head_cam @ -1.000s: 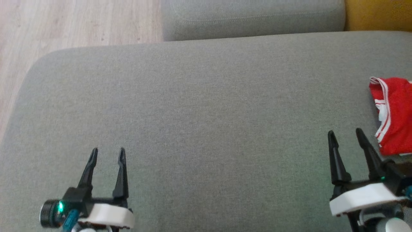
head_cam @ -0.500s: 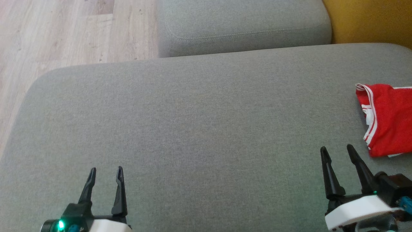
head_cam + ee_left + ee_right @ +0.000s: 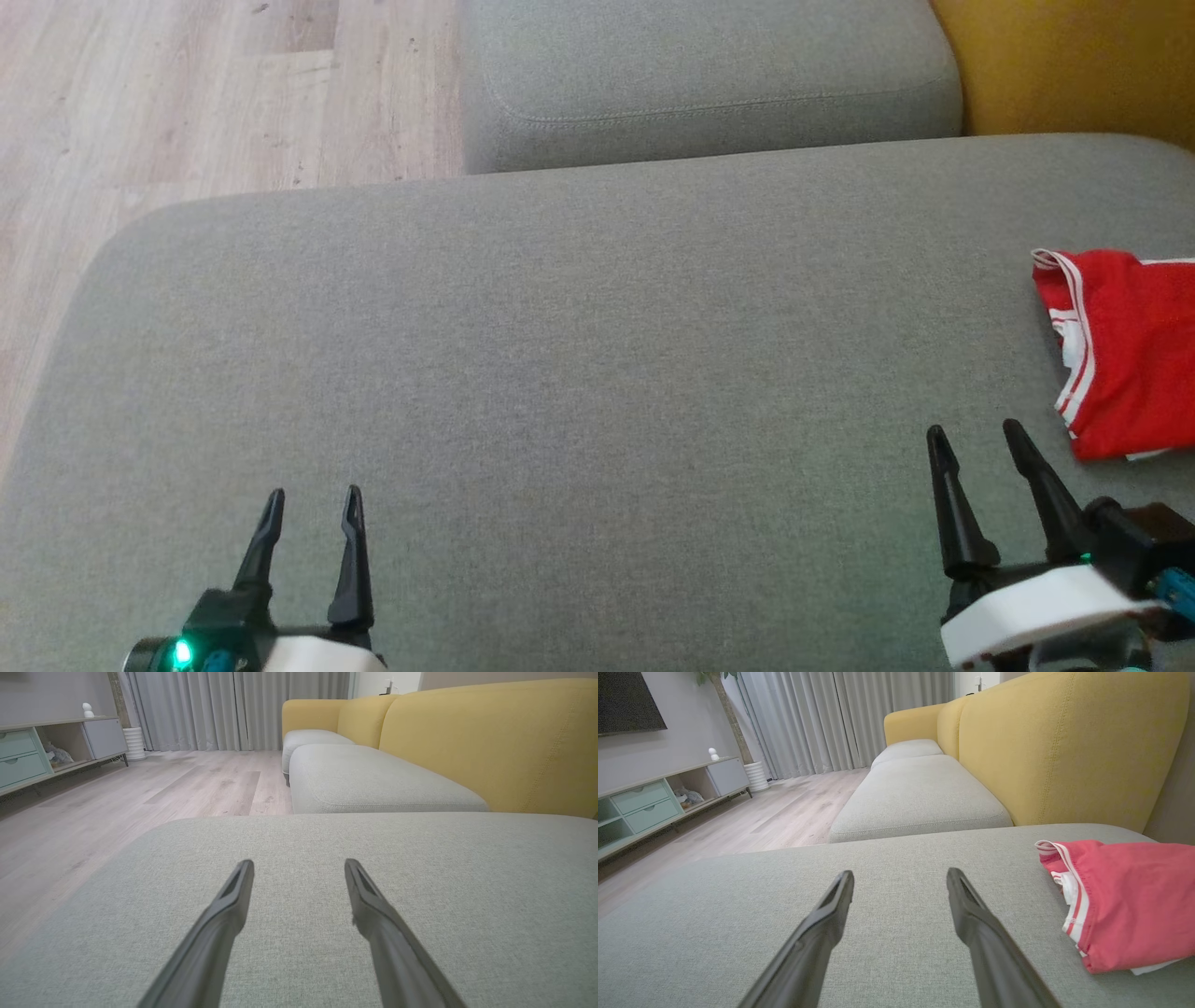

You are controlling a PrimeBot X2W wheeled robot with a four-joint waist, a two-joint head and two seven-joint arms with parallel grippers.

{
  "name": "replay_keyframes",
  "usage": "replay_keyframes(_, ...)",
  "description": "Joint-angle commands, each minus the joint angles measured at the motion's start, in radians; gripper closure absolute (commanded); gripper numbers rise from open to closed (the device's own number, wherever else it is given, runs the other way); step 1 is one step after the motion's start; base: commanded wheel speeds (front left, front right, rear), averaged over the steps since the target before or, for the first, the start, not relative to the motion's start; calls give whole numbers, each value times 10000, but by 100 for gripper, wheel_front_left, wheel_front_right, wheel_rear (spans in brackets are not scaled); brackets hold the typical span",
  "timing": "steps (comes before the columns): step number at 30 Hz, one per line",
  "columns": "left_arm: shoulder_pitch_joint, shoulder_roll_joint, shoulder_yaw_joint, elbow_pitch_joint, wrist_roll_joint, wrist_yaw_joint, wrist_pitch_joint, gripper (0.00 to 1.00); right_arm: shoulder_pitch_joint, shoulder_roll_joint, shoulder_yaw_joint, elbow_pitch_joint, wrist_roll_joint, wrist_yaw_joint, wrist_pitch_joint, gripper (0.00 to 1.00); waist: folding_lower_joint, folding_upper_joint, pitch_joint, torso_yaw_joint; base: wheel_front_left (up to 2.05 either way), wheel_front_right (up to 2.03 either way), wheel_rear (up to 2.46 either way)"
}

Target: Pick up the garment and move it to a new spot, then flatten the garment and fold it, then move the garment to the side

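Red garment (image 3: 1125, 350) at the right side of the grey sofa cushion (image 3: 560, 373), cut off by the head view's edge. It lies ahead and to the right of the right jaws, near but apart, its striped edge running away from the robot. The left jaws are well apart from it. Both pairs stand spread and empty.

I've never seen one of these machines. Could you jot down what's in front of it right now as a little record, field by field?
surface: grey cushion, wooden floor past its left edge
red garment: white-striped, in a compact bundle at the cushion's right side
left claw: open, holding nothing, above bare cushion
right claw: open, holding nothing, near the garment but apart from it
background: yellow backrest
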Motion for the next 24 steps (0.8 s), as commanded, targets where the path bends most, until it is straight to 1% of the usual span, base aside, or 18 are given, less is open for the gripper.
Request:
replay_keyframes(1,-341,196,289,-263,-56,70,-23,0,-206,-59,261,-391,59,-7,16,0,0,-1,-3,7,0,0,0)
replay_keyframes(2,-344,191,288,-264,-79,57,-29,0,-211,-59,256,-390,69,-7,17,0,0,-1,-2,11,0,0,0)
replay_keyframes(3,0,-16,-22,44,-43,-8,0,100,-2,0,2,40,14,0,-1,100,0,-1,-4,12,0,0,0)
replay_keyframes(6,61,-134,-62,388,-102,-35,10,100,17,3,19,468,78,0,-15,100,0,-1,-3,14,0,0,0)
replay_keyframes(24,-210,-415,577,494,-1884,-561,401,100,-435,-142,28,946,2309,-1,-63,100,0,-1,33,48,0,0,0)
